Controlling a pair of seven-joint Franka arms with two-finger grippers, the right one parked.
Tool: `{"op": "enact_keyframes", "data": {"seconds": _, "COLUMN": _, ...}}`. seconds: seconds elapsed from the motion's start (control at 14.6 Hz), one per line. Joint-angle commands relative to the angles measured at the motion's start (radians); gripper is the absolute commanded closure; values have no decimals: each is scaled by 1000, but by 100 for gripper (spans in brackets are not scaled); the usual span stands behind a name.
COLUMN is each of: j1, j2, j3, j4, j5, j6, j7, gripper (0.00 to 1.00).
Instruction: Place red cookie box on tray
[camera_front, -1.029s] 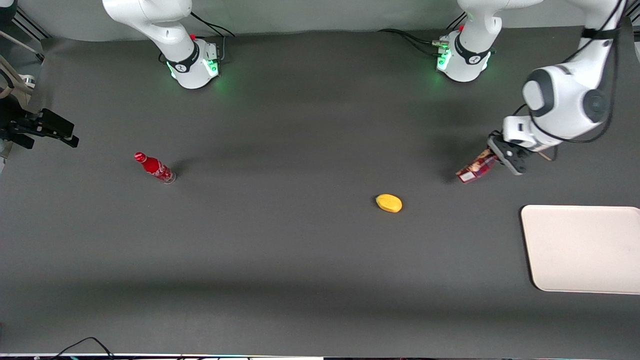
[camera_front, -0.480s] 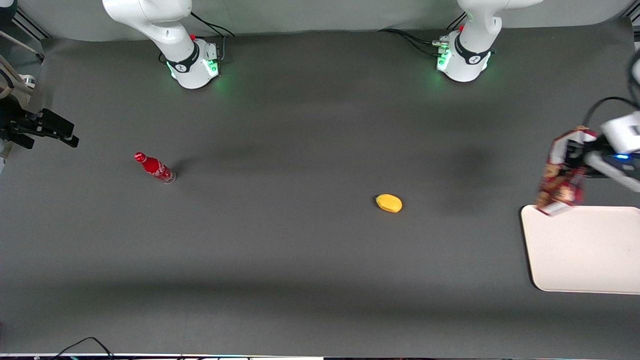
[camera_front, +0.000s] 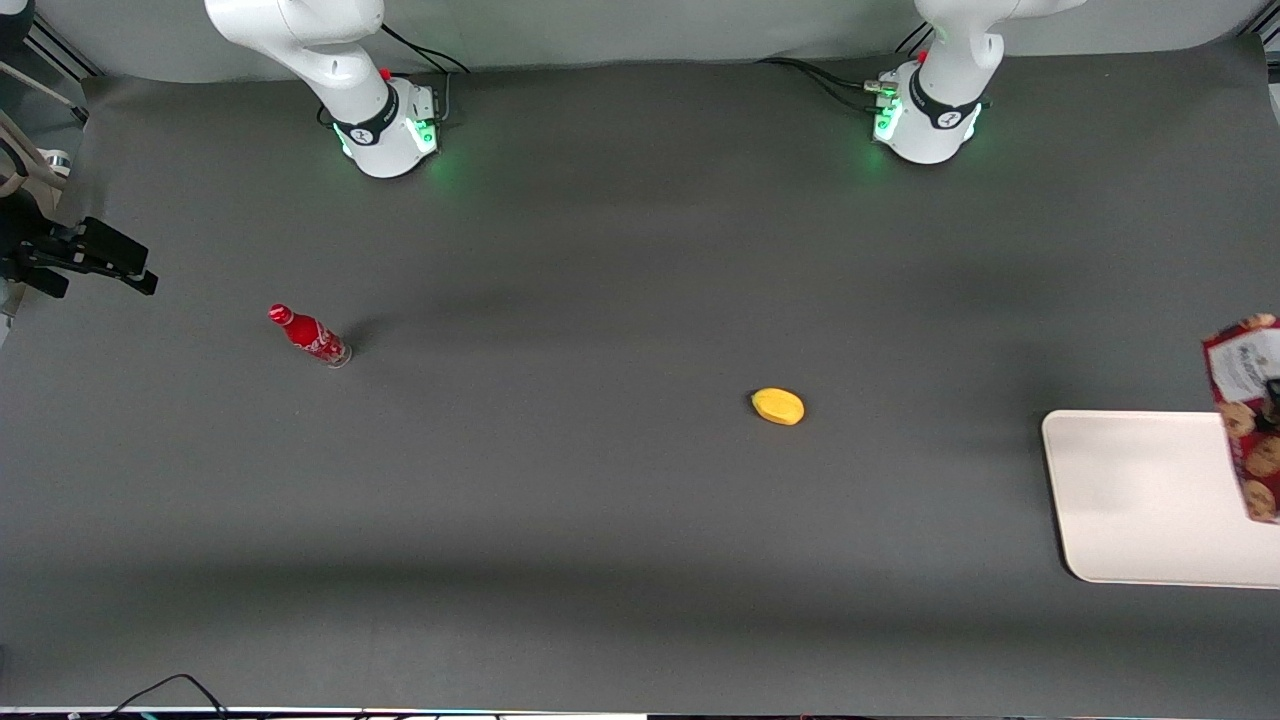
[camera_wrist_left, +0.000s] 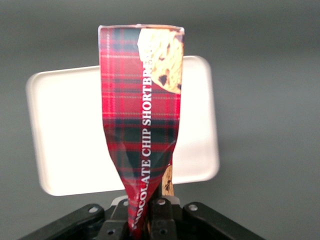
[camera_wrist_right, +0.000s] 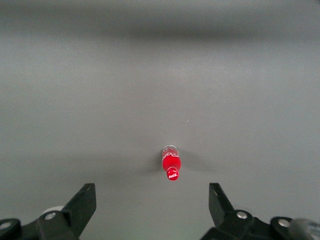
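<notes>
The red cookie box (camera_wrist_left: 142, 115), tartan red with cookie pictures and white lettering, hangs in the air with its pinched end between the fingers of my left gripper (camera_wrist_left: 147, 212), which is shut on it. In the front view the red cookie box (camera_front: 1245, 415) shows at the working arm's end of the table, lifted over the tray (camera_front: 1140, 500); almost all of the gripper is out of that view. The cream tray (camera_wrist_left: 65, 140) lies flat under the box with nothing else on it.
A yellow fruit-like object (camera_front: 778, 406) lies on the dark table mat toward the middle. A small red bottle (camera_front: 309, 336) stands toward the parked arm's end, also seen as the bottle (camera_wrist_right: 171, 165) in the right wrist view. Black gear (camera_front: 80, 255) sits at that table edge.
The left gripper has carried the box up from the table and sideways toward the working arm's end, from beside the tray's corner to over the tray. Most of the arm has left the front view.
</notes>
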Motion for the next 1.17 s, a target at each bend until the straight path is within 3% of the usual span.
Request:
{"op": "enact_keyframes", "data": {"seconds": 0.0, "j1": 98, "j2": 257, "j3": 22, "j4": 328, "j5": 9, "j6": -47, "j7": -9, "gripper": 100}}
{"op": "enact_keyframes", "data": {"seconds": 0.21, "j1": 174, "j2": 406, "j3": 16, "j4": 441, "j5": -2, "j6": -23, "j7": 13, "gripper": 100}}
{"op": "enact_keyframes", "data": {"seconds": 0.41, "j1": 218, "j2": 570, "j3": 10, "j4": 567, "j5": -69, "j6": 14, "j7": 11, "gripper": 100}}
{"op": "enact_keyframes", "data": {"seconds": 0.96, "j1": 227, "j2": 665, "j3": -14, "j4": 565, "j5": -72, "j6": 197, "j7": 14, "gripper": 100}}
{"op": "enact_keyframes", "data": {"seconds": 1.03, "j1": 227, "j2": 665, "j3": -14, "j4": 564, "j5": -71, "j6": 198, "j7": 26, "gripper": 84}}
{"op": "enact_keyframes", "data": {"seconds": 1.1, "j1": 228, "j2": 665, "j3": -16, "j4": 561, "j5": -72, "j6": 198, "j7": 49, "gripper": 47}}
